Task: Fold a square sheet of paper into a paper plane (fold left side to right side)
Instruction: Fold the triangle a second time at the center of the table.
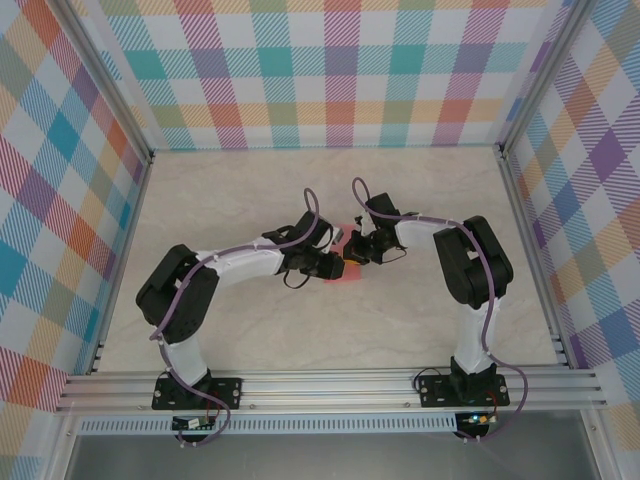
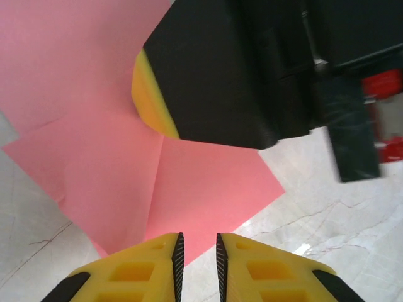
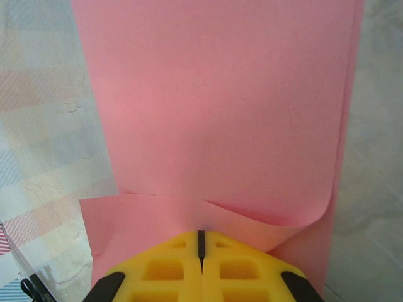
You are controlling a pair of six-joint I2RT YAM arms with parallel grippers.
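The square sheet of paper [image 2: 201, 189] is pink-red and lies on the marble table with a crease running toward my left gripper. One layer is folded over another, and its loose edge curls up [image 3: 264, 217]. In the top view the paper [image 1: 343, 278] is a small pink patch under both wrists. My left gripper [image 2: 198, 242] is open by a narrow gap at the paper's near corner, with nothing between its fingers. My right gripper [image 3: 201, 234] is shut, tips down on the paper. The left wrist view shows one yellow finger [image 2: 151, 94] of the right gripper resting on the sheet.
Both arms meet at the middle of the table [image 1: 250, 190], with the left gripper [image 1: 337, 266] and the right gripper [image 1: 353, 257] nearly touching. Checked walls [image 1: 330, 70] close in the back and sides. A metal rail [image 1: 330, 385] runs along the near edge.
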